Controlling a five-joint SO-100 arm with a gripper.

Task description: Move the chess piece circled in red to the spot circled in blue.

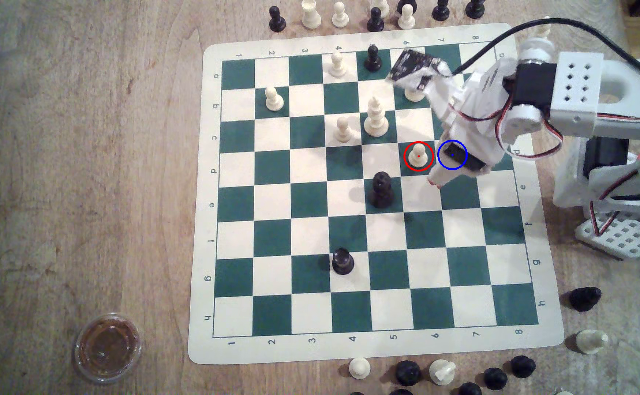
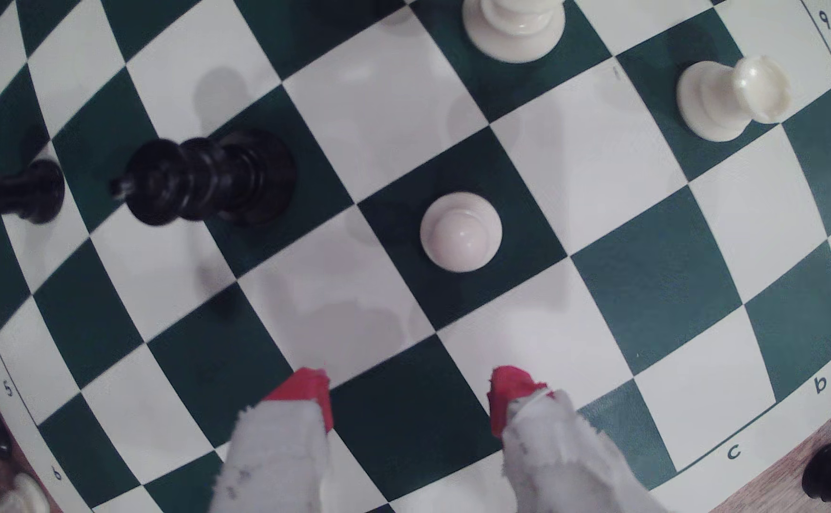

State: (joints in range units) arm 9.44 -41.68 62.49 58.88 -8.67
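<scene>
Wooden table (image 1: 82,152) carries the green-and-cream vinyl board (image 1: 352,351); wrist view reveals red-tipped fingers (image 2: 312,394) spread wide, empty, near the small cream-white ball-headed pawn (image 2: 460,232).

Warm, even indoor light fills my exterior view; pieces cast soft short shadows on the board (image 1: 386,311). My wrist view looks cooler and bends strongly at its edges, curving the squares. My end effector (image 2: 411,399) reads soft and fuzzy close up.
</scene>
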